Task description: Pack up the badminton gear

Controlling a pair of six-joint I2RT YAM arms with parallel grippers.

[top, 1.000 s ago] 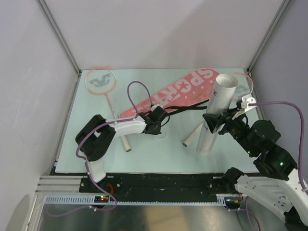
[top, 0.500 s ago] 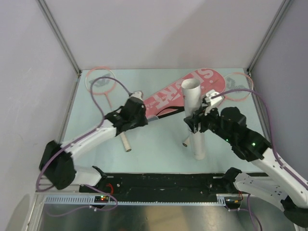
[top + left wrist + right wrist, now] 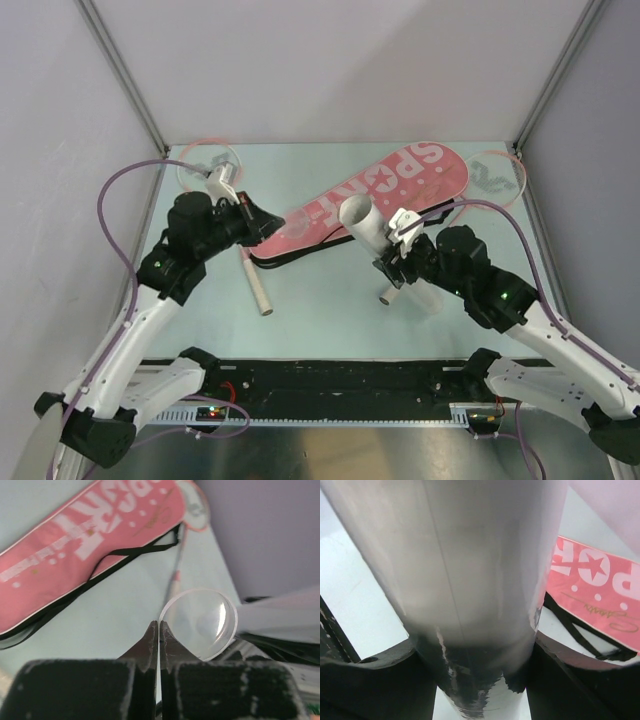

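My right gripper (image 3: 392,262) holds the long white tube (image 3: 372,235). It holds the tube tilted, with the open end up and to the left. In the right wrist view the tube (image 3: 470,580) fills the space between my fingers (image 3: 370,675). My left gripper (image 3: 262,222) is shut with a clear round lid between its tips, and it points at the tube's mouth (image 3: 200,622). The pink SPORT bag (image 3: 400,180) lies flat behind both grippers. One racket (image 3: 205,162) lies at the far left and the other (image 3: 492,178) at the far right. I see no shuttlecock.
The left racket's white handle (image 3: 258,290) lies on the mat below my left gripper. The other racket's handle end (image 3: 388,296) shows under the tube. The bag's black strap (image 3: 300,250) trails over the mat. Walls close in on three sides.
My left arm has swung back to the left and risen, with its gripper turned towards the tube. My right gripper has carried the tube leftward and tipped it from upright to a slant.
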